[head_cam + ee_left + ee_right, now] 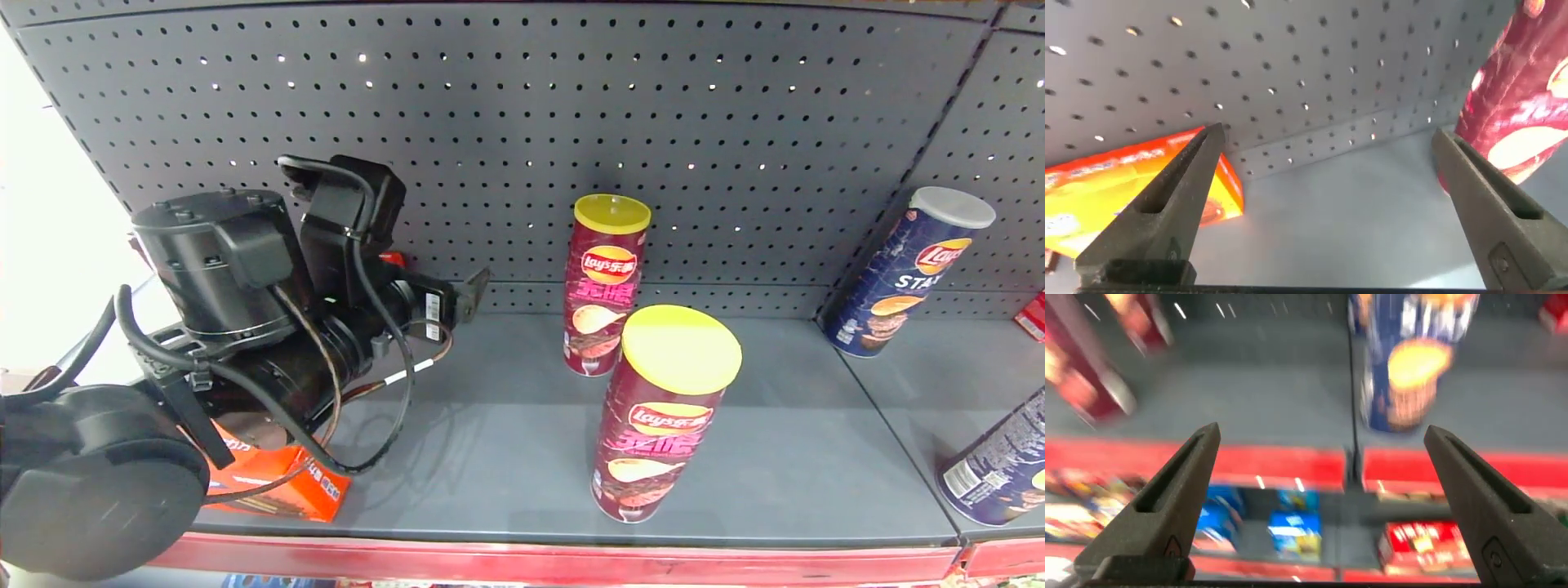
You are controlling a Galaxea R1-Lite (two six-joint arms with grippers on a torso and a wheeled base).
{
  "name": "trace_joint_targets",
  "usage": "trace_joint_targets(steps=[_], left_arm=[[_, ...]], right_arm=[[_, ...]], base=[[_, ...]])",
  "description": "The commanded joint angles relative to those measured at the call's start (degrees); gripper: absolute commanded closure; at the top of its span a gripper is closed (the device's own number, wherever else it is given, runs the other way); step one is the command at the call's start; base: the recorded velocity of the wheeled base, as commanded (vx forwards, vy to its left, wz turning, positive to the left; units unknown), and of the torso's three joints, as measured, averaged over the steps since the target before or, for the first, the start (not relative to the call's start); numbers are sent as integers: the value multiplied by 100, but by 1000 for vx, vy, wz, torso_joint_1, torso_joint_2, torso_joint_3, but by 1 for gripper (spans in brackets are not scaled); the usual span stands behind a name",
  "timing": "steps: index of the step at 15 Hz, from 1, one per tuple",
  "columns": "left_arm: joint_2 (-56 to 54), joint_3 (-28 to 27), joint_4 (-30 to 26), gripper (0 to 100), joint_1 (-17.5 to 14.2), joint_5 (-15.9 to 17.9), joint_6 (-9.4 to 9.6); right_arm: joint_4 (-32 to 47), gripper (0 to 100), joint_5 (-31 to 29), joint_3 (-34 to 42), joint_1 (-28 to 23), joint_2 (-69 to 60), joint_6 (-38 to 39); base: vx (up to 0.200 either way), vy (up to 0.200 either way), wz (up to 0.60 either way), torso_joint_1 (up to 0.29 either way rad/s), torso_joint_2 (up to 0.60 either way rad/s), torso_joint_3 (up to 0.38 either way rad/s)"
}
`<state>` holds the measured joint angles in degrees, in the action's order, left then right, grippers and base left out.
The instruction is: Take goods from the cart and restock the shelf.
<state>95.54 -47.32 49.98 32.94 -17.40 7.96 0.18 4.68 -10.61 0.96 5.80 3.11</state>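
Two pairs of dark fingers, both spread apart and holding nothing, face a grey metal shelf [490, 441] with a pegboard back. The left arm's fingers [1176, 196] hover low over the shelf's left part. A flat orange cardboard box [277, 490] lies under that arm, behind the fingertips. Ahead of them stand two tall maroon chip cans with yellow lids [606, 286], long axes upright, with bare shelf between fingers and cans. That gap looks like the likeliest restocking spot, and the left arm is nearer to it.

The left wrist view adds an orange box by the pegboard [1118, 184], just beyond one finger. The right arm's fingers [1167, 498] sit outside the shelf's red front edge [1274, 461], facing a blue chip can [1413, 367]. Blurred packets on a lower shelf appear between them.
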Motion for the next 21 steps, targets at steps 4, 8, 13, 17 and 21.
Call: trace_joint_targets(steps=[4, 8, 13, 17, 21], left_arm=[[-62, 4, 100, 0, 2, 8, -5], [18, 13, 214, 0, 2, 35, 4], [-44, 250, 223, 0, 2, 35, 13], [-176, 329, 214, 0, -7, 26, 21], [-123, 259, 214, 0, -95, 17, 48]], right_arm=[[307, 0, 1448, -1409, 624, 2320, -865], [281, 0, 1457, -1541, 1828, 3638, -1269], [-1266, 0, 165, -1400, 2892, 5449, -1199], [-1548, 0, -697, -1655, 3208, 6179, -996], [-1548, 0, -908, -1998, 3393, 6609, -1005]], base=[[0, 0, 0, 0, 0, 0], [0, 0, 0, 0, 0, 0], [0, 0, 0, 0, 0, 0], [0, 0, 0, 0, 0, 0], [0, 0, 0, 0, 0, 0]])
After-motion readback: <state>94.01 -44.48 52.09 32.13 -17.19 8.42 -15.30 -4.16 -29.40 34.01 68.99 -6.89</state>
